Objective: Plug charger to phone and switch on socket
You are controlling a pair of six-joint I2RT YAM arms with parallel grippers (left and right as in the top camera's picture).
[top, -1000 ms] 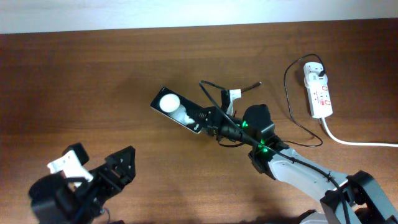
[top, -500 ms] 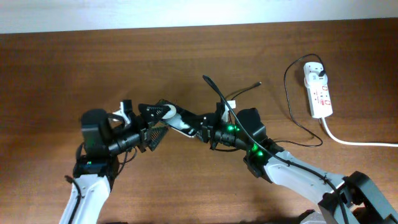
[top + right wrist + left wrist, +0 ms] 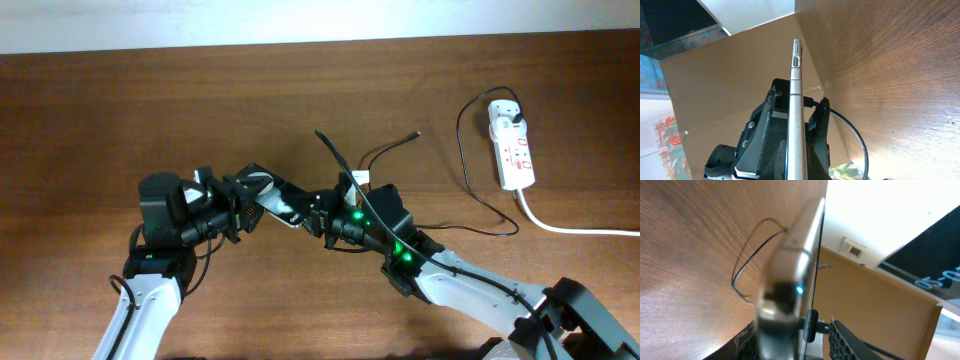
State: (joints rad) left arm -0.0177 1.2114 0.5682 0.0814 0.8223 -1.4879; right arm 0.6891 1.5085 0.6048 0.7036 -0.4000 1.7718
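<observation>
The phone (image 3: 280,200) hangs above the table, held edge-up by my right gripper alone. My left gripper (image 3: 245,205) is closing on its left end. In the left wrist view the phone (image 3: 797,255) stands between the fingers (image 3: 845,337). My right gripper (image 3: 322,215) is shut on the right end, clamping the thin edge of the phone (image 3: 796,90). The charger (image 3: 465,160) trails as a thin black cable over the table, with its connector tip (image 3: 416,133) lying free behind the phone. Its white adapter (image 3: 505,112) sits in the socket (image 3: 514,155) at the far right.
The socket's thick white cord (image 3: 575,229) runs off the right edge. A small white tag (image 3: 358,177) sits on the right gripper. A black arm cable (image 3: 335,155) arcs up over the phone. The pale wall edge (image 3: 300,20) borders the table at the back.
My left arm swung in from the lower left and its jaws began to close round the phone's left end. The right gripper, still holding the phone, shifted a little to the left.
</observation>
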